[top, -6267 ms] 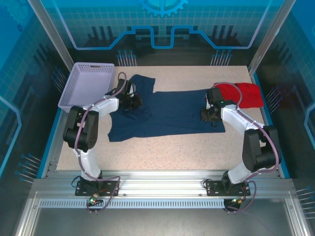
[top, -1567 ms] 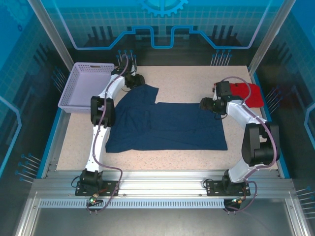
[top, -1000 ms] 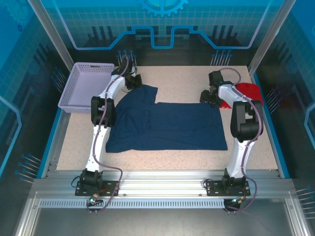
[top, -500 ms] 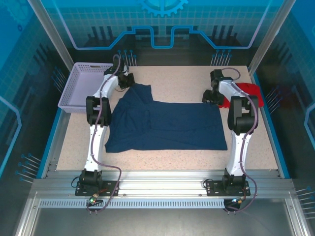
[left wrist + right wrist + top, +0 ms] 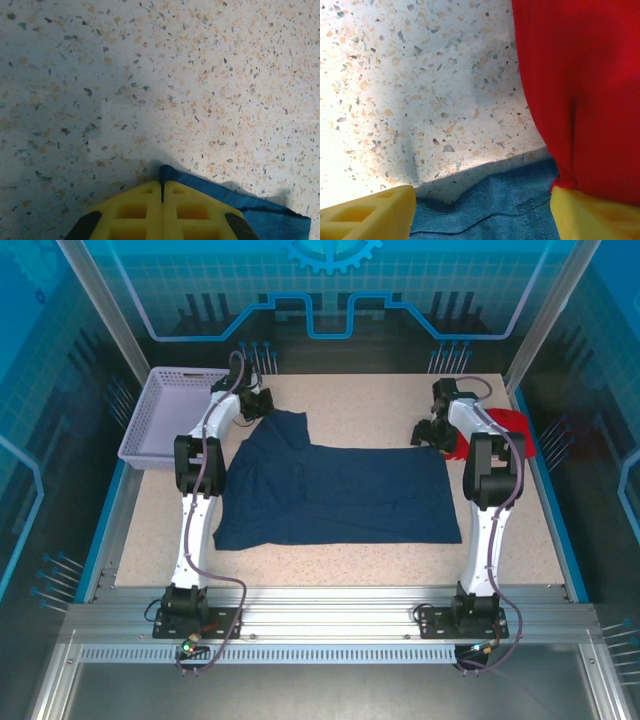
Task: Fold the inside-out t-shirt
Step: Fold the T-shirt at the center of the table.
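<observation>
The inside-out t-shirt, dark navy, lies spread flat across the middle of the table. My left gripper is at its far left corner, and in the left wrist view that gripper is shut with a fold of the blue t-shirt pinched between its yellow fingers. My right gripper sits at the shirt's far right corner. Seen from the right wrist, that gripper is open, its fingers straddling the t-shirt's hem without closing on it.
A bright red folded garment lies just right of the right gripper, and in the right wrist view it touches the right finger. A lavender basket stands at the far left. Speckled table lies bare in front of the shirt.
The left gripper has pulled the shirt's far left corner slightly leftward. The right gripper has moved toward the far edge of the table, its arm now stretched out straight.
</observation>
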Robot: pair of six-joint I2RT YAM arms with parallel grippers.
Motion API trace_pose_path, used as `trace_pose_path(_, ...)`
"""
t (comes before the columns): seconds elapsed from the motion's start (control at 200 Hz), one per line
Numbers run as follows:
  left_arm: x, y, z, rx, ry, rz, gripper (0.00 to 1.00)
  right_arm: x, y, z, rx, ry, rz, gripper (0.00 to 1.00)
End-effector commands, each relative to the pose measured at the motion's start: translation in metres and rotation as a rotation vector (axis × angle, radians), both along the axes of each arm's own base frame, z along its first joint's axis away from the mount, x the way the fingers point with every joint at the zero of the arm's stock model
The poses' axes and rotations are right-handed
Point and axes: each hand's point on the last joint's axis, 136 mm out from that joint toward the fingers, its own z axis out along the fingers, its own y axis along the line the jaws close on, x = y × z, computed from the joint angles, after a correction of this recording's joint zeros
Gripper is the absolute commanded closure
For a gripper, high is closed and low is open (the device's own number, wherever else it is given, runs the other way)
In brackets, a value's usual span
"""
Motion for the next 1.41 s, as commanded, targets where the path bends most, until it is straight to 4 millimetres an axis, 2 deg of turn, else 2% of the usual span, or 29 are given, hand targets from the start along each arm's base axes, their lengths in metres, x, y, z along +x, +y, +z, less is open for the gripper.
trace_pose_path(0.0, -0.004, 0.002, 0.015, -0.026, 0.004, 0.013, 1.00, 0.001, -0.003, 0.001, 0.084, -0.015, -0.026, 0.26)
trace_pose_path(0.205, -0.004, 0.002, 0.014, -0.035, 0.005, 0.013, 1.00, 0.008, 0.004, -0.009, 0.136, 0.004, -0.028, 0.30)
trace_pose_path(0.265, -0.005, 0.002, 0.014, -0.036, 0.005, 0.010, 1.00, 0.011, 0.001, -0.006, 0.125, 0.002, -0.034, 0.32)
trace_pose_path(0.275, -0.005, 0.002, 0.015, -0.036, 0.003, 0.009, 1.00, 0.009, 0.001, -0.015, 0.122, 0.021, -0.035, 0.32)
trace_pose_path(0.32, -0.005, 0.001, 0.014, -0.039, 0.004, 0.008, 1.00, 0.008, -0.002, -0.020, 0.107, 0.037, -0.042, 0.35)
trace_pose_path(0.58, -0.005, 0.000, 0.015, -0.045, 0.001, 0.000, 1.00, 0.010, -0.007, -0.022, 0.071, 0.058, -0.052, 0.65)
trace_pose_path(0.88, -0.005, -0.002, 0.017, -0.049, -0.007, -0.008, 1.00, 0.014, -0.003, -0.021, 0.030, 0.065, -0.025, 0.85)
trace_pose_path(1.2, -0.002, -0.003, 0.040, -0.048, -0.056, -0.023, 1.00, 0.030, 0.002, 0.003, 0.021, -0.030, 0.013, 1.00)
trace_pose_path(1.275, -0.002, -0.003, 0.050, -0.052, -0.078, -0.026, 1.00, 0.034, 0.003, 0.014, 0.022, -0.074, 0.025, 1.00)
trace_pose_path(1.305, -0.002, -0.003, 0.054, -0.051, -0.086, -0.025, 1.00, 0.034, 0.003, 0.012, 0.018, -0.077, 0.026, 1.00)
trace_pose_path(1.32, -0.002, -0.003, 0.056, -0.052, -0.090, -0.024, 1.00, 0.036, 0.003, 0.024, 0.016, -0.103, 0.028, 1.00)
trace_pose_path(1.401, -0.002, -0.003, 0.066, -0.054, -0.106, -0.024, 1.00, 0.036, 0.002, 0.037, 0.015, -0.137, 0.033, 1.00)
